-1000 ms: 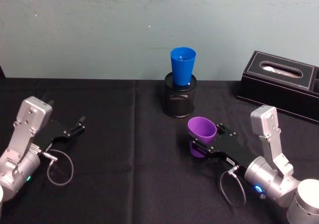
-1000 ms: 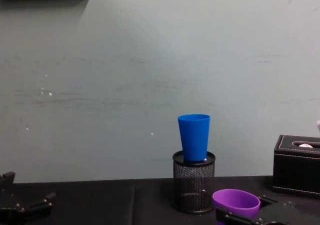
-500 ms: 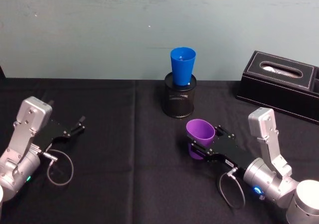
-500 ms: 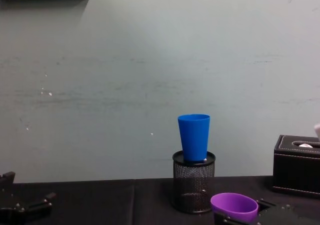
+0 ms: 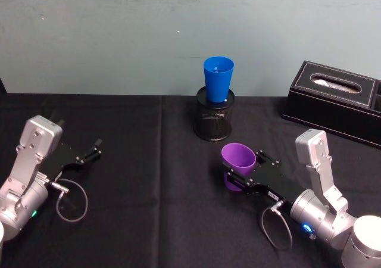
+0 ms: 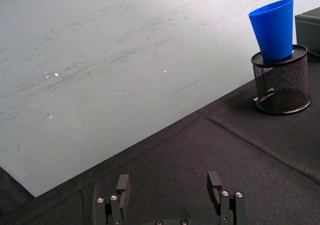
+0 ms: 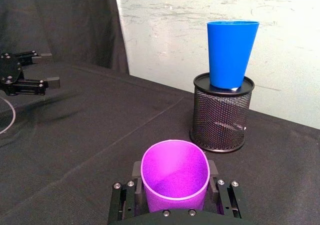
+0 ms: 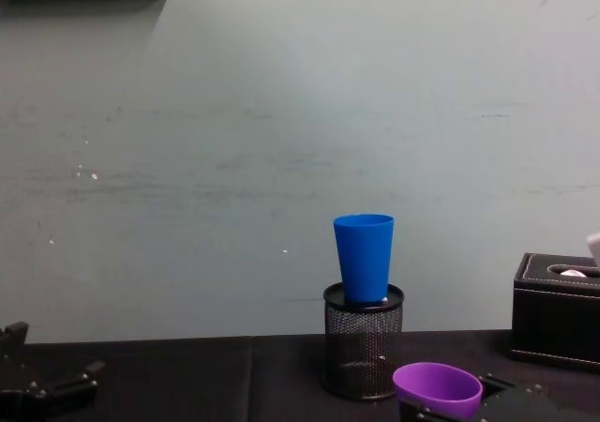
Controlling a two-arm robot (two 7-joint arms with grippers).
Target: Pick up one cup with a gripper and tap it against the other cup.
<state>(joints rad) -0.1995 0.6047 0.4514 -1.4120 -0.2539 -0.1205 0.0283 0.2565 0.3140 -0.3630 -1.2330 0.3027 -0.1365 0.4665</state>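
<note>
Black cloth (image 5: 149,161): purple cup (image 5: 238,158) clamped in right tool (image 5: 243,168); left tool (image 5: 94,149) parked.

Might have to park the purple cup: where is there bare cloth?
Free: the wide black cloth between the left gripper and the mesh holder. Crowded: the right side, where the right gripper with the purple cup, the holder bearing the blue cup, and the tissue box sit close.

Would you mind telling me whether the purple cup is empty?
Empty: the right wrist view looks into the purple cup, clamped in the right gripper, and its inside is bare.
</note>
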